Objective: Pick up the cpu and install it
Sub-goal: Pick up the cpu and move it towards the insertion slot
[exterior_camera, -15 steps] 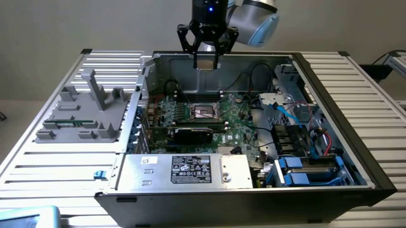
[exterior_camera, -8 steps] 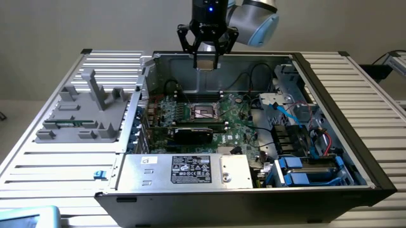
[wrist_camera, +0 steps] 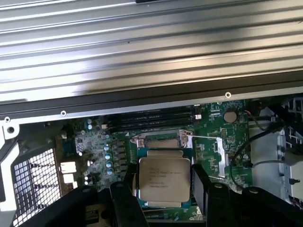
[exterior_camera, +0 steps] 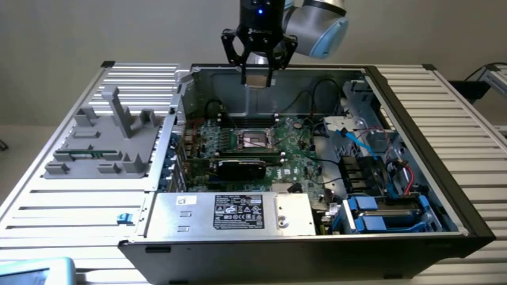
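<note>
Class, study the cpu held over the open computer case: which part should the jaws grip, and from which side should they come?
Grip the cpu by two opposite side edges, coming down from above its metal top. It is a thin flat square, so only its edges give the jaws parallel surfaces. The gripper holds it this way here, with the printed top uncovered.

This looks like a robotics lab. An open PC case sits on a slatted metal counter, a robot arm above it.
</note>
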You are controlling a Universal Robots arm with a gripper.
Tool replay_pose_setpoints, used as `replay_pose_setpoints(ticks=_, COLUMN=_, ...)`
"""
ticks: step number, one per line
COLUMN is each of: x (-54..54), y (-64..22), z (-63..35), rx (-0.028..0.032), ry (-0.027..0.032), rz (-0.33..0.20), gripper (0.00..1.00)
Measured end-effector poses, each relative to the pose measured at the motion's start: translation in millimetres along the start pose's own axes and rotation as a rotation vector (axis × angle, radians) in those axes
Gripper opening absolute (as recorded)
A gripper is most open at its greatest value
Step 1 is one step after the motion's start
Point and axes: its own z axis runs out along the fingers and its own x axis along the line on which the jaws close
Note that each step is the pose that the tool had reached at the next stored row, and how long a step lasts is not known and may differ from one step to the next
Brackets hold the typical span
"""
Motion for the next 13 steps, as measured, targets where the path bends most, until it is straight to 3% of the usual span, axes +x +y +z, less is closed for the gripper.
replay_pose_setpoints(ticks=13, x=0.0, y=0.0, z=0.4, rx=-0.0055, ry=0.0001, rz=0.206, gripper=0.55)
